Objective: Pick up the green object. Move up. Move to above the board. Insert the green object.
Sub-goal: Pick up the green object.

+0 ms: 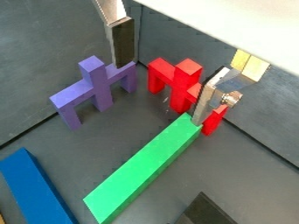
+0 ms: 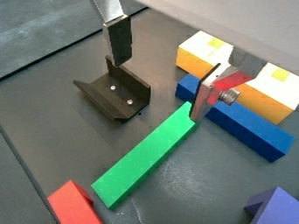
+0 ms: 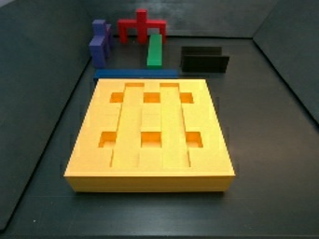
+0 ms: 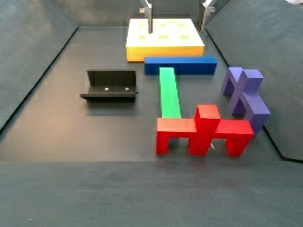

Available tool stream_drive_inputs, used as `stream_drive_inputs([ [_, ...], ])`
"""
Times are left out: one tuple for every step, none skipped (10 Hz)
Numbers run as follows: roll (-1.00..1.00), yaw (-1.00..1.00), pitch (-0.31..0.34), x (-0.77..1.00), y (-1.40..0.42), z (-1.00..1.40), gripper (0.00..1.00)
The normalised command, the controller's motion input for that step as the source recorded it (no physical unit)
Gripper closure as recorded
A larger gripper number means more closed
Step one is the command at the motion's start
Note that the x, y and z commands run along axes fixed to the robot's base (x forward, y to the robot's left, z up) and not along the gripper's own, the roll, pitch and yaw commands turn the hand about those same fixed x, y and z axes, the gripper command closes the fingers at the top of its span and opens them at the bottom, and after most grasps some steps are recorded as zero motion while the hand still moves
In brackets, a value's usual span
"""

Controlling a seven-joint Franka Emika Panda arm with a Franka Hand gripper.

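The green object (image 1: 140,175) (image 2: 146,162) lies flat on the dark floor, a long bright-green bar seen in both side views (image 3: 155,49) (image 4: 169,90). One of its ends rests by the blue bar (image 4: 180,64), which lies in front of the board (image 3: 153,131) (image 4: 166,37) (image 2: 205,52). My gripper (image 1: 166,74) (image 2: 163,70) (image 4: 178,7) hangs open and empty, high above the middle of the green bar. Its fingers (image 1: 121,39) (image 2: 207,98) stand wide apart, touching nothing.
A red branched piece (image 1: 176,83) (image 4: 204,131) stands at the bar's other end, and a purple piece (image 1: 93,87) (image 4: 245,91) beside it. The fixture (image 2: 117,94) (image 4: 109,86) stands on the bar's opposite side. Grey walls enclose the floor.
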Motion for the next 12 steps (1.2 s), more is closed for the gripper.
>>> stream_drive_inputs([
  [0.0, 0.0, 0.0, 0.0, 0.0, -0.02, 0.0],
  [0.0, -0.05, 0.0, 0.05, -0.01, -0.15, 0.0],
  [-0.15, 0.0, -0.189, 0.0, -0.1, -0.56, 0.0],
  [-0.12, -0.01, -0.083, 0.19, 0.0, -0.88, 0.0],
  [-0.05, 0.0, -0.071, 0.08, 0.0, -1.0, 0.0],
  [-0.02, 0.0, -0.069, 0.09, 0.0, -1.0, 0.0],
  [0.0, 0.0, -0.046, 0.0, 0.0, -1.0, 0.0],
  [0.0, 0.0, -0.076, -0.11, 0.0, -1.0, 0.0],
  [0.0, 0.0, -0.094, -0.13, 0.0, -1.0, 0.0],
  [0.0, 0.0, -0.127, -0.15, 0.0, -1.0, 0.0],
  [-0.04, 0.0, -0.177, -0.22, 0.06, -0.87, 0.0],
  [-0.07, 0.0, -0.124, -0.12, 0.05, -0.77, 0.0],
])
